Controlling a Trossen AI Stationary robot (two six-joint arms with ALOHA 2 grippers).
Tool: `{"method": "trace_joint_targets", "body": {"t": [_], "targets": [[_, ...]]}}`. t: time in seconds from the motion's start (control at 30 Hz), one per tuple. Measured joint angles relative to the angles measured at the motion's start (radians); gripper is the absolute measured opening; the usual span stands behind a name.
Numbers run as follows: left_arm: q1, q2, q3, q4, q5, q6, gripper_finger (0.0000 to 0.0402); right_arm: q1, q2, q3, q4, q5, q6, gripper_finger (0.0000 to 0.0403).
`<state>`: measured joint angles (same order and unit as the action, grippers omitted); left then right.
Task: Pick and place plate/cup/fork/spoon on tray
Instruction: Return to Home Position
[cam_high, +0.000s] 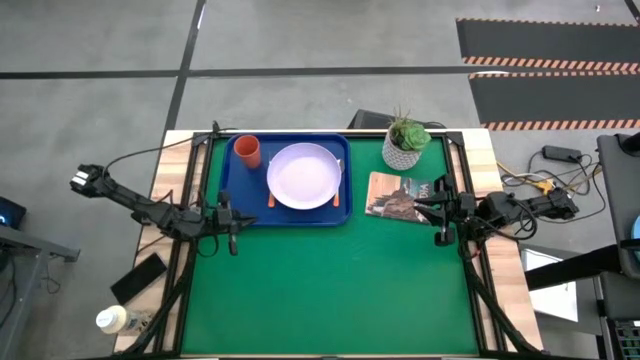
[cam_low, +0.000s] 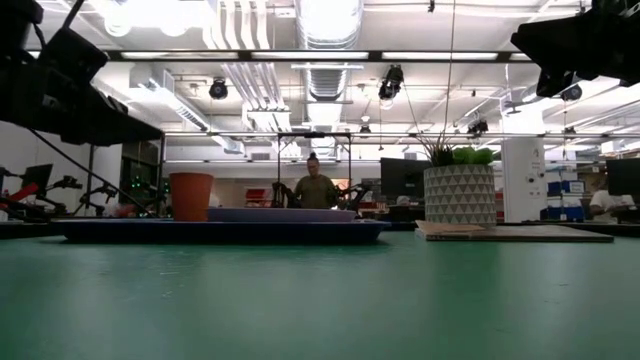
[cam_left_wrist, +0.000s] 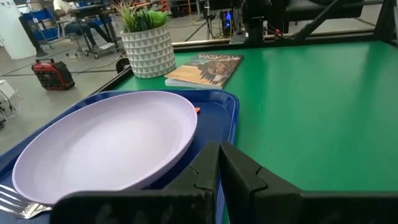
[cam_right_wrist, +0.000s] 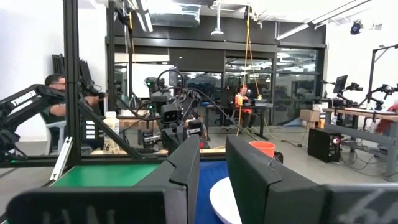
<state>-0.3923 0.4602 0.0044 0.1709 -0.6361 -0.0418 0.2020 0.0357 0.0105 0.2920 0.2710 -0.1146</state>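
The dark blue tray (cam_high: 229, 190) lies at the far left of the green mat. On it stand the pale lavender plate (cam_high: 303, 176) and the orange-red cup (cam_high: 248, 151), which is in the tray's far left corner. The fork lies left of the plate, and its tines (cam_left_wrist: 15, 202) show in the left wrist view. An orange handle end (cam_high: 337, 197), apparently the spoon's, shows right of the plate. My left gripper (cam_high: 232, 215) is shut and empty, just off the tray's near left corner. My right gripper (cam_high: 440, 212) is open a little and empty, by the book.
A white patterned plant pot (cam_high: 405, 145) stands at the far right of the mat. A book (cam_high: 397, 195) lies in front of it. The mat's near half (cam_high: 330, 290) is bare green. A person stands in the room beyond the table (cam_low: 316, 188).
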Motion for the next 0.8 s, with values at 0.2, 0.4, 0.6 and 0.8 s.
{"method": "trace_joint_targets", "body": {"t": [0.2,0.4,0.6,0.8], "targets": [[0.000,0.019,0.000,0.000,0.000,0.000,0.0000,0.000,0.000,0.000,0.000,0.000,0.000,0.0082],[0.000,0.035,0.000,0.000,0.000,0.000,0.0000,0.000,0.000,0.000,0.000,0.000,0.002,0.0084],[0.000,0.051,0.000,0.000,0.000,0.000,0.0000,0.000,0.000,0.000,0.000,0.000,0.001,0.0074],[0.000,0.067,0.000,0.000,0.000,0.000,0.0000,0.000,0.000,0.000,0.000,0.000,0.000,0.0068]]}}
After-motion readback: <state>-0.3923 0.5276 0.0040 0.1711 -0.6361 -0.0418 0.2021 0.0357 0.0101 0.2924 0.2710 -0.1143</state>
